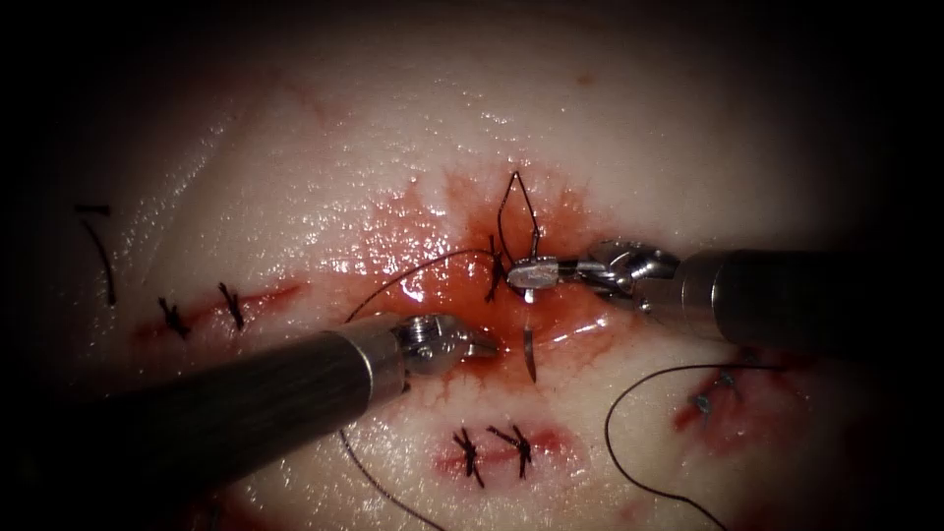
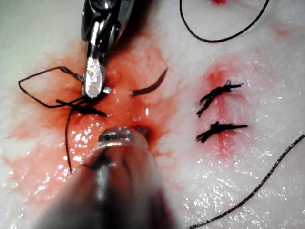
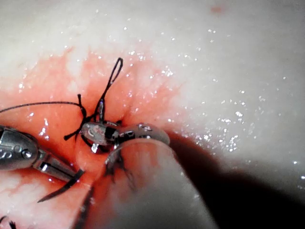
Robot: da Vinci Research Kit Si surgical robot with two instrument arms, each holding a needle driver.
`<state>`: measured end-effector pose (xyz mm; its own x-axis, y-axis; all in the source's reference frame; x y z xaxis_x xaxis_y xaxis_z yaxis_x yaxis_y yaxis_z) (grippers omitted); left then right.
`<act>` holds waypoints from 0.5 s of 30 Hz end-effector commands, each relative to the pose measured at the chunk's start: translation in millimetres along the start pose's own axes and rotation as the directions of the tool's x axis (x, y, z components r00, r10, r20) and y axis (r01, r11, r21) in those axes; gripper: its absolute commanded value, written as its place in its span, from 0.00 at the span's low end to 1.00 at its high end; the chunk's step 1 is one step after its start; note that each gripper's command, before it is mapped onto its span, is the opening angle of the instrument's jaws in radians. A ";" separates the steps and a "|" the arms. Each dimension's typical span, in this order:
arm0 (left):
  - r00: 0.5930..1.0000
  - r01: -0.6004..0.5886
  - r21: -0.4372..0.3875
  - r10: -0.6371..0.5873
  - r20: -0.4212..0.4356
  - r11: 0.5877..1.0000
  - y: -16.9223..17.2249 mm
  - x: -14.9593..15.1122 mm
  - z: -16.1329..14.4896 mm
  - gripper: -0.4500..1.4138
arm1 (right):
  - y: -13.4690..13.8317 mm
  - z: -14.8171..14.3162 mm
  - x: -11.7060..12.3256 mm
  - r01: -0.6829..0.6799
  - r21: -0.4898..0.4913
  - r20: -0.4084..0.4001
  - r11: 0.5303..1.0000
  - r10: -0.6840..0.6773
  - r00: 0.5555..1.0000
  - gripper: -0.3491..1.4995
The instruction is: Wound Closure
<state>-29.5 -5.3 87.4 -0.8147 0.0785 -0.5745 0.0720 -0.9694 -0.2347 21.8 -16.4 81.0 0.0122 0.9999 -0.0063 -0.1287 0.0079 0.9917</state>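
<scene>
My right tool (image 1: 526, 272) comes in from the right, its jaws shut on the rear of the curved needle beside the stitch (image 1: 492, 267) in the central cut. A thin loop of thread (image 1: 515, 205) stands up above those jaws. In the left wrist view the same right tool (image 2: 93, 82) pinches the needle's rear end next to the stitch (image 2: 81, 107). My left tool (image 1: 480, 344) lies low on the left side, jaws shut and holding nothing. The curved needle (image 1: 530, 356) runs through the wet tissue, its front end out just right of the left tool's tip; it is in the tissue as well in the wrist views (image 2: 150, 86) (image 3: 59, 190).
Red fluid (image 1: 433, 265) covers the tissue around the central cut. Three other stitched cuts lie at the left (image 1: 202, 313), bottom (image 1: 492, 447) and right (image 1: 710, 398). Long thread (image 1: 629, 423) curls at lower right, and a cut thread end (image 1: 98, 246) lies far left.
</scene>
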 end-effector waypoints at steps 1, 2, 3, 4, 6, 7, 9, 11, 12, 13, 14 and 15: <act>0.999 -0.038 0.015 0.039 -0.024 0.999 -0.3 0.2 0.6 0.33 | 0.8 0.3 0.5 0.018 0.035 -0.050 0.999 -0.016 0.999 0.54; 0.996 -0.074 0.040 0.076 -0.051 0.996 -0.4 0.4 0.5 0.33 | 0.9 0.1 0.9 0.025 0.057 -0.076 0.998 -0.020 0.997 0.81; 0.989 -0.112 0.069 0.118 -0.090 0.991 -0.5 0.7 0.3 0.36 | 1.1 -0.3 1.6 0.047 0.074 -0.109 0.996 -0.039 0.993 0.90; 0.980 -0.141 0.087 0.151 -0.126 0.986 -0.5 0.9 0.1 0.36 | 1.2 -0.7 2.1 0.057 0.082 -0.127 0.995 -0.046 0.991 0.92; 0.957 -0.201 0.130 0.223 -0.185 0.971 -0.4 1.1 -0.1 0.41 | 1.4 -1.8 3.3 0.089 0.074 -0.138 0.993 -0.078 0.987 0.95; 0.952 -0.216 0.142 0.240 -0.189 0.966 -0.3 1.1 -0.1 0.43 | 1.5 -2.3 3.8 0.102 0.069 -0.142 0.992 -0.091 0.986 0.96; 0.944 -0.248 0.153 0.274 -0.186 0.957 -0.2 1.2 -0.2 0.51 | 1.7 -3.4 5.0 0.127 0.057 -0.151 0.990 -0.118 0.981 0.98; 0.931 -0.271 0.173 0.304 -0.204 0.947 -0.2 1.3 -0.1 0.57 | 1.9 -4.5 6.0 0.143 0.048 -0.161 0.989 -0.134 0.978 0.99; 0.921 -0.284 0.189 0.322 -0.218 0.940 -0.2 1.4 -0.1 0.56 | 2.1 -5.3 6.6 0.162 0.044 -0.169 0.986 -0.152 0.974 0.99; 0.915 -0.292 0.202 0.335 -0.226 0.935 -0.2 1.4 0.0 0.57 | 2.2 -5.8 7.0 0.164 0.040 -0.179 0.986 -0.155 0.972 0.99; 0.906 -0.308 0.209 0.353 -0.233 0.928 -0.3 1.5 0.0 0.58 | 2.3 -6.4 7.3 0.172 0.033 -0.191 0.985 -0.163 0.968 0.99; 0.900 -0.319 0.209 0.365 -0.239 0.924 -0.3 1.5 0.0 0.59 | 2.4 -7.1 7.6 0.180 0.027 -0.201 0.983 -0.171 0.965 0.99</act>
<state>-30.2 -4.9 85.9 -0.5582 -0.2514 -0.7907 0.2217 -0.9635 0.1498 14.1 -8.6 81.7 -0.1642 0.9654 -0.2027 -0.0964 0.1888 0.9773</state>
